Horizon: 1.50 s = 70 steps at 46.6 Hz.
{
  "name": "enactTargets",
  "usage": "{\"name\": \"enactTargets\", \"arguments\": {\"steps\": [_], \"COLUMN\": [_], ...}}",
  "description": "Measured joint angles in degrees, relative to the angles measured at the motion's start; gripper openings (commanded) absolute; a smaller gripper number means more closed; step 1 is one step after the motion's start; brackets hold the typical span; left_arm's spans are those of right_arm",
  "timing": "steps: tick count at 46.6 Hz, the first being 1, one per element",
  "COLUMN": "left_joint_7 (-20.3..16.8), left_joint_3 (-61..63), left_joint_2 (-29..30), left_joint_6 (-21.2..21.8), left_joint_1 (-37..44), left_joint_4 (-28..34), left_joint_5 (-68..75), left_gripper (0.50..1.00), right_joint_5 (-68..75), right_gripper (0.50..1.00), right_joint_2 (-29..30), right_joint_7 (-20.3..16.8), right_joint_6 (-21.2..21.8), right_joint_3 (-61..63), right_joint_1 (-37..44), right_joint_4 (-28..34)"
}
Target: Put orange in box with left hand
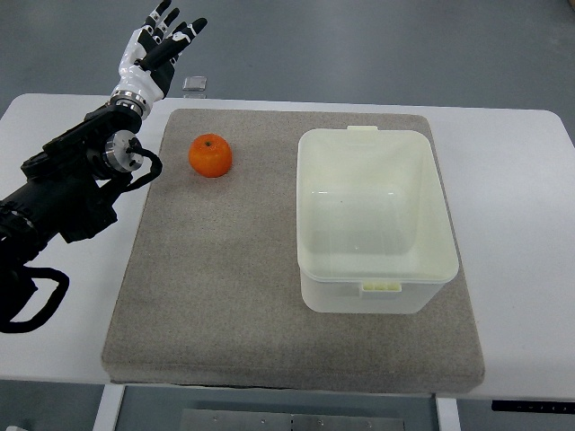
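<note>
While the orange (210,155) sits untouched on the grey mat (225,296), just left of the empty white box (373,220), the left hand (160,49) hovers beyond the mat's far-left corner, fingers spread and holding nothing, seemingly poised for its reach.

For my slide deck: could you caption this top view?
Left hand open beyond the mat's far-left corner; orange lies on the mat, left of the empty white box.

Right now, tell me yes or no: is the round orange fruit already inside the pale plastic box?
No, the round orange fruit sits on the grey felt mat, left of the empty pale plastic box.
</note>
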Motion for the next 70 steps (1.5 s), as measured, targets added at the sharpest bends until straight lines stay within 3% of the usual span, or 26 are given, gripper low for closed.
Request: {"name": "enactTargets", "arguments": {"steps": [22,26,31,34,41,52,63,70], "left_joint_7": [0.3,0.0,-0.5,-1.5,-5.2,-10.0,-10.4,-10.4], "left_joint_3": [29.8,33.8,35.1,35.2,35.4,39.6,49.8,50.5], "left_joint_2": [4.5,5.7,7.6,8.7,9.0,11.7,12.9,12.7], "left_joint_6": [-1.5,-4.7,-13.1,-15.5,-16.3,-18.1,-17.5,-9.8], "left_joint_1": [-8.5,-10.5,-13.1,-14.5,-15.8,-17.9,-21.8,-22.0], "left_joint_4": [0.0,0.0,-0.5,-0.5,-1.1,-8.8,-12.1,-11.5], "left_joint_5": [13.7,19.4,30.8,37.0,49.8,60.0,68.8,75.2], "left_gripper": [0.990,0.990,0.988,0.988,0.988,0.988,0.988,0.988], "right_joint_5": [0.0,0.0,0.0,0.0,0.0,0.0,0.0,0.0], "right_gripper": [0.926,0.926,0.926,0.926,0.926,0.926,0.926,0.926], "right_joint_2": [0.0,0.0,0.0,0.0,0.0,0.0,0.0,0.0], "right_joint_7": [0.0,0.0,0.0,0.0,0.0,0.0,0.0,0.0], "right_joint_6": [0.0,0.0,0.0,0.0,0.0,0.0,0.0,0.0], "right_joint_3": [0.0,0.0,0.0,0.0,0.0,0.0,0.0,0.0], "right_joint_1": [0.0,0.0,0.0,0.0,0.0,0.0,0.0,0.0], "right_joint_4": [0.0,0.0,0.0,0.0,0.0,0.0,0.0,0.0]}}
